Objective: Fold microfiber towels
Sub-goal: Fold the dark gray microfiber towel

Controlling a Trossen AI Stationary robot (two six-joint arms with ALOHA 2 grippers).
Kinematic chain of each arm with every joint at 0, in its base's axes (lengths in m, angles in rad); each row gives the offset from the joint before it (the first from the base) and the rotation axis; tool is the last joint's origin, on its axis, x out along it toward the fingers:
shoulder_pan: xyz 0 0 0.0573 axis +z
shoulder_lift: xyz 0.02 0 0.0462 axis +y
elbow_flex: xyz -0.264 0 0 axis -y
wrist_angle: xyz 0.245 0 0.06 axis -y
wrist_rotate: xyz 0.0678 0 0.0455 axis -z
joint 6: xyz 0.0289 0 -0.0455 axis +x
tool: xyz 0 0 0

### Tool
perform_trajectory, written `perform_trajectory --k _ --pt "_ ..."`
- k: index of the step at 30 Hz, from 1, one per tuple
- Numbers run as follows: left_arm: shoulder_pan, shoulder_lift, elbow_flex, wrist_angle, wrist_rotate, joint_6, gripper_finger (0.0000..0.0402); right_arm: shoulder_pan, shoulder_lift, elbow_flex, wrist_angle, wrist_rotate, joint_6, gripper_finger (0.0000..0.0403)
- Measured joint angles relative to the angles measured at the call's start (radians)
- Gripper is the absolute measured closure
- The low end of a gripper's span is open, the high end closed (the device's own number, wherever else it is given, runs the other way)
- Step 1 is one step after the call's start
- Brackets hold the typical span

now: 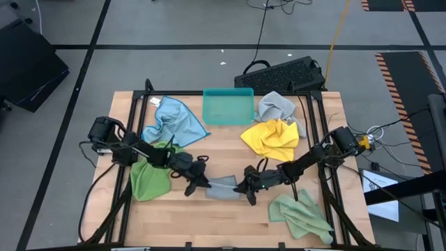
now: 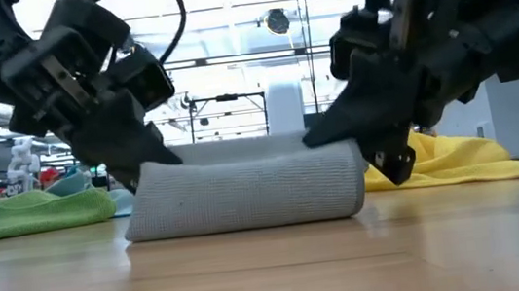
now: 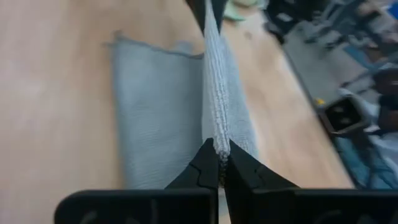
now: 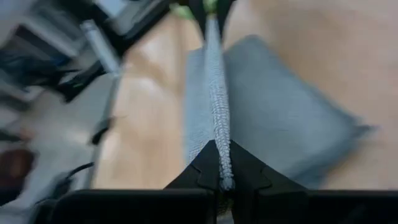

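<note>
A grey microfiber towel (image 1: pixel 221 189) lies doubled over in the middle of the table's near half, with both grippers shut on it. My left gripper (image 1: pixel 198 183) is at its left end and my right gripper (image 1: pixel 245 189) at its right end. In the low view the towel (image 2: pixel 245 191) stands as a low rounded fold with its underside on the wood. Loose on the table lie a light blue towel (image 1: pixel 171 120), a second grey towel (image 1: pixel 276 106), a yellow towel (image 1: pixel 272 138) and two green towels (image 1: pixel 150 176) (image 1: pixel 301 216). My left gripper pinches the grey towel's raised upper edge at its left end (image 3: pixel 217 144) between its two fingertips. The fingers slant down from the table's left and lie in line with that edge. The edge runs taut to the other gripper. The towel's lower part rests on the table. My right gripper pinches the same raised edge at its right end (image 4: pixel 219 155) between its two fingertips, slanting down from the table's right. The edge (image 4: pixel 214 93) is drawn straight between the grippers, with cloth sloping down to the table on both sides.
A teal tray (image 1: pixel 228 106) stands at the table's far middle, between the light blue and grey towels. A black box-like case sits beyond the far edge. Bare wood shows along the near edge, between the two green towels.
</note>
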Motion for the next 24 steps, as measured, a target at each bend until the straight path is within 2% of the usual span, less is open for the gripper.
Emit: perform_trajectory --k 8,13,17,24 --pt "-0.07 0.0 -0.001 0.022 -0.019 0.006 0.0389 -0.02 0.0 0.01 0.011 0.022 -0.011 0.0392" --pt "-0.083 0.0 -0.002 -0.011 -0.045 0.007 0.0395 -0.048 0.0 0.056 -0.058 0.031 -0.048 0.0392" --pt "-0.083 0.0 -0.003 -0.083 -0.116 0.006 0.0381 -0.066 0.0 0.092 -0.159 0.04 -0.054 0.0392" --pt "-0.082 0.0 -0.014 -0.121 -0.206 -0.006 0.0387 -0.089 0.0 0.096 -0.197 0.057 -0.062 0.0392"
